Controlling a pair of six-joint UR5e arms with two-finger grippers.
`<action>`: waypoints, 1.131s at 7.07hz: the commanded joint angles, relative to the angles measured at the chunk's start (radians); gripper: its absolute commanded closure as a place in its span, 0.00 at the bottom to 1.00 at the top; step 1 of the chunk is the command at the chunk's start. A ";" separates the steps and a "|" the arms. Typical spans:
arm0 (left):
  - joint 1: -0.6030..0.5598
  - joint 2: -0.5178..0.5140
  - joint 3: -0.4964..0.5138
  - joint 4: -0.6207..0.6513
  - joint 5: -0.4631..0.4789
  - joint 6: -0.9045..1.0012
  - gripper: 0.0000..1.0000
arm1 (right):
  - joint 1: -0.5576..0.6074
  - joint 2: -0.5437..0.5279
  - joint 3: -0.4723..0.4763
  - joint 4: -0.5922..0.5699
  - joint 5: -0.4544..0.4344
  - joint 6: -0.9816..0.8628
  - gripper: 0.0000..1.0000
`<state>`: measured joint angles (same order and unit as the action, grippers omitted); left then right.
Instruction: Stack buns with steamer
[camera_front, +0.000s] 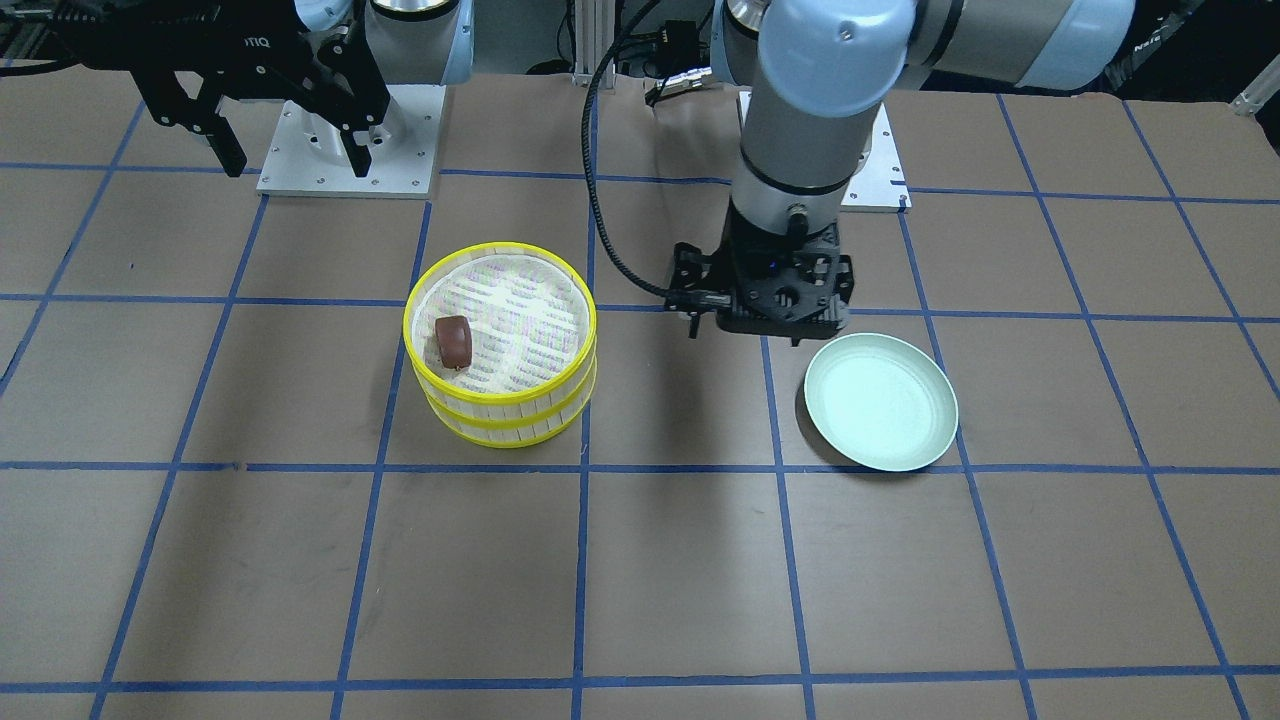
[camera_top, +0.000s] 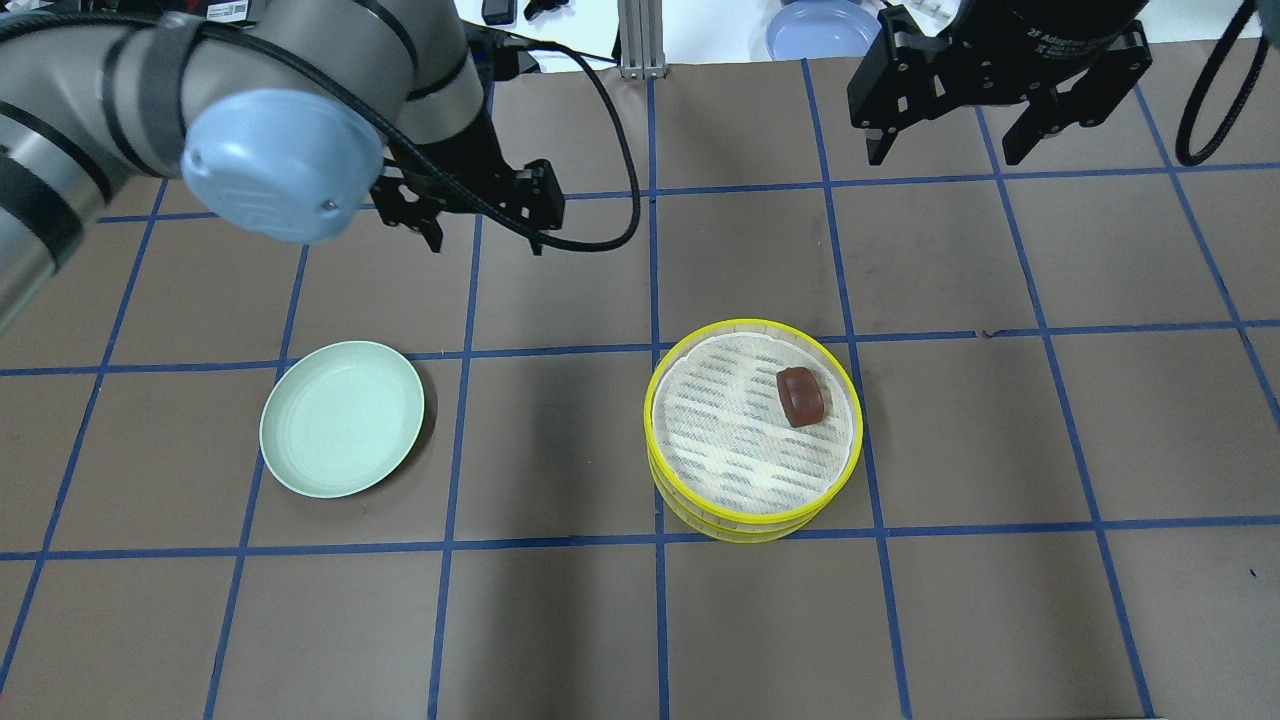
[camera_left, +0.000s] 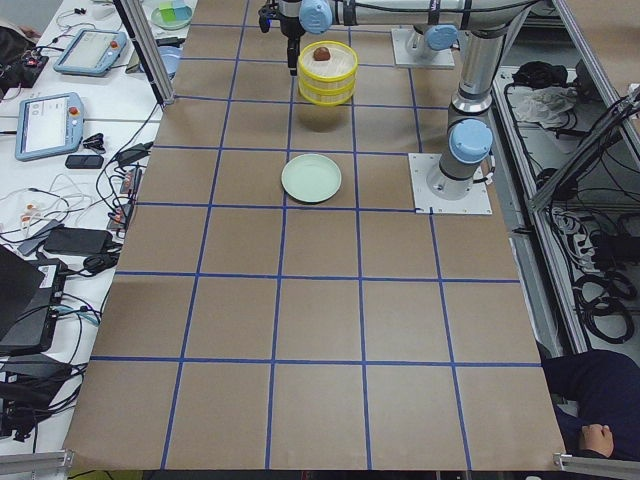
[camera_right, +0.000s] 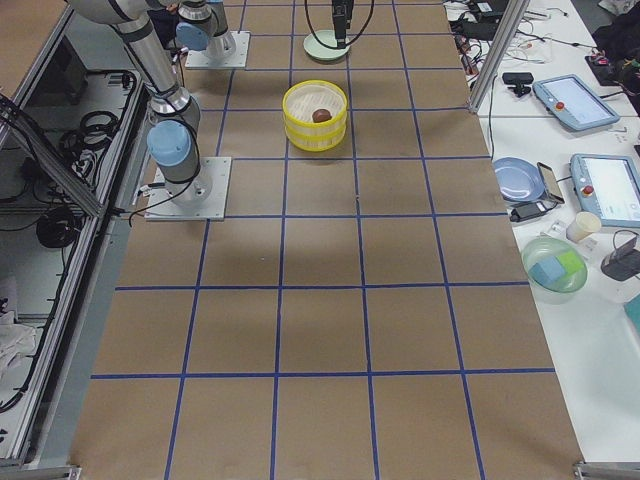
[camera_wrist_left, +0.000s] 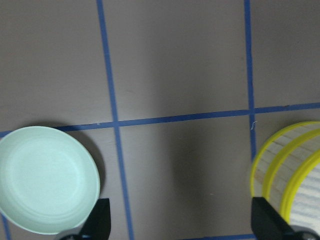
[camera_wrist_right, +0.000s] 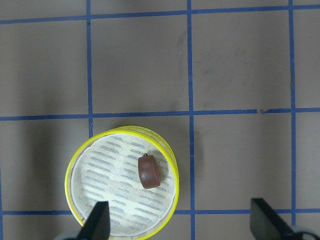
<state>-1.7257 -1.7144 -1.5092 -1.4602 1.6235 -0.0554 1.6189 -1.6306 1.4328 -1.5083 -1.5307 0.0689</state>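
Note:
The steamer's two yellow-rimmed trays (camera_front: 500, 420) stand stacked at mid-table, also in the overhead view (camera_top: 752, 505) and the right wrist view (camera_wrist_right: 71, 186). The dark reddish-brown bun (camera_front: 455, 340) lies in the top tray (camera_top: 800, 396) (camera_wrist_right: 149, 171). The cream-white bun is hidden. My left gripper (camera_top: 487, 245) hangs open and empty above the table, between the stack and the plate (camera_wrist_left: 180, 230). My right gripper (camera_top: 945, 152) is open and empty, raised behind the stack (camera_front: 297, 160) (camera_wrist_right: 182, 230).
An empty pale green plate (camera_top: 342, 418) sits to the left of the stack, by the left gripper (camera_front: 880, 402) (camera_wrist_left: 45, 180). A blue plate (camera_top: 820, 30) lies beyond the table's far edge. The arms' base plates (camera_front: 350, 150) stand at the robot's side.

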 joint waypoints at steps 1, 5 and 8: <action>0.098 0.086 0.034 -0.087 0.042 0.080 0.00 | -0.001 0.000 0.000 -0.003 0.000 0.005 0.00; 0.208 0.147 0.000 -0.095 0.007 0.089 0.00 | -0.001 0.000 0.000 -0.003 0.000 0.003 0.00; 0.219 0.162 -0.003 -0.095 0.003 0.117 0.00 | -0.001 0.000 0.000 -0.004 0.001 0.005 0.00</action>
<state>-1.5078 -1.5576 -1.5105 -1.5554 1.6287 0.0573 1.6184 -1.6306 1.4327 -1.5113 -1.5306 0.0728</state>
